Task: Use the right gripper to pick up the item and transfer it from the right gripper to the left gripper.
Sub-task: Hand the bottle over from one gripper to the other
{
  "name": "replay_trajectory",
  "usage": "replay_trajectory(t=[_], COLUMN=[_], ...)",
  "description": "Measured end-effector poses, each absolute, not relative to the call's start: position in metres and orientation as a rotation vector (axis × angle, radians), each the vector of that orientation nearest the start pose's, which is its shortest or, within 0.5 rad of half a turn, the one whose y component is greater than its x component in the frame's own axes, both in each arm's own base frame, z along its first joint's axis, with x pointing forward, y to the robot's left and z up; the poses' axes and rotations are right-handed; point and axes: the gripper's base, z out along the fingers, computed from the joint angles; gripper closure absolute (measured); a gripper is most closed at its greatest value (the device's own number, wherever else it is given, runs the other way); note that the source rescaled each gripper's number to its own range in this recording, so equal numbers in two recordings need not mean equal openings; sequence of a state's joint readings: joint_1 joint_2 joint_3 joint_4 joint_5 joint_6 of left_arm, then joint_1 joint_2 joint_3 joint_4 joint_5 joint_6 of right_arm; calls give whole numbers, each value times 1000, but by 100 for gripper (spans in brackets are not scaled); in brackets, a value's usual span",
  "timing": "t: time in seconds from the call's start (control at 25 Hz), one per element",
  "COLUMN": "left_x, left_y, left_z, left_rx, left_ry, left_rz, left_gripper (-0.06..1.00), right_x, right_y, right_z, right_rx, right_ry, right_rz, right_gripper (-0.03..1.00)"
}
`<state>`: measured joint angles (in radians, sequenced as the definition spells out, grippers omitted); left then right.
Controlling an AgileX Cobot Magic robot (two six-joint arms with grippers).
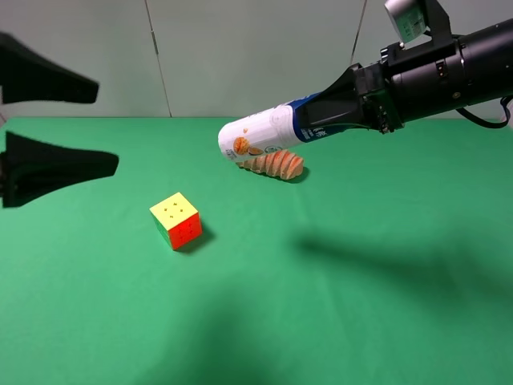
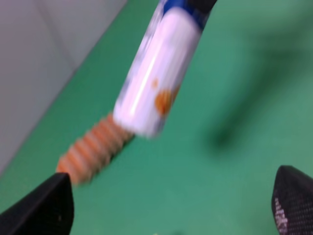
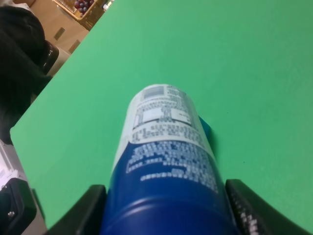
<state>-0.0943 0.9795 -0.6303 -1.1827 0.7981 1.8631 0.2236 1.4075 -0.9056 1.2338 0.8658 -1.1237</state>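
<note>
My right gripper (image 1: 317, 112) reaches in from the upper right and is shut on the blue capped end of the white bottle (image 1: 260, 135). It holds the bottle tilted in the air, base pointing left, just above the orange bread-like roll (image 1: 276, 164). The right wrist view shows the bottle (image 3: 166, 161) between both fingers (image 3: 78, 210). My left gripper (image 1: 108, 127) is open and empty at the far left, jaws wide apart and facing the bottle, with a clear gap between them. In the left wrist view, which is blurred, the bottle (image 2: 156, 73) hangs ahead of the open gripper (image 2: 168, 215).
A colourful puzzle cube (image 1: 176, 220) sits on the green table (image 1: 361, 281) left of centre, below the line between the grippers. The roll (image 2: 93, 149) lies under the bottle's base. A grey wall stands behind the table.
</note>
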Motion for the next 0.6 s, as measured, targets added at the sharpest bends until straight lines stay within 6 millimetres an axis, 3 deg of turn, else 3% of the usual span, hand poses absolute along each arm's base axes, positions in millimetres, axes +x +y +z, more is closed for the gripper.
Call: replay_trajectory(t=[0.32, 0.6], left_x=[210, 229], left_y=[-90, -108], left_z=[305, 289], left_rx=[1424, 1442], left_ry=[1463, 1423], left_rz=[-424, -621], left_gripper=[30, 30], right_x=[254, 254], right_y=[125, 124], right_z=[282, 281], right_rx=[-695, -708], right_ry=[2163, 2168], right_rz=[1024, 1012], right_gripper=[96, 96])
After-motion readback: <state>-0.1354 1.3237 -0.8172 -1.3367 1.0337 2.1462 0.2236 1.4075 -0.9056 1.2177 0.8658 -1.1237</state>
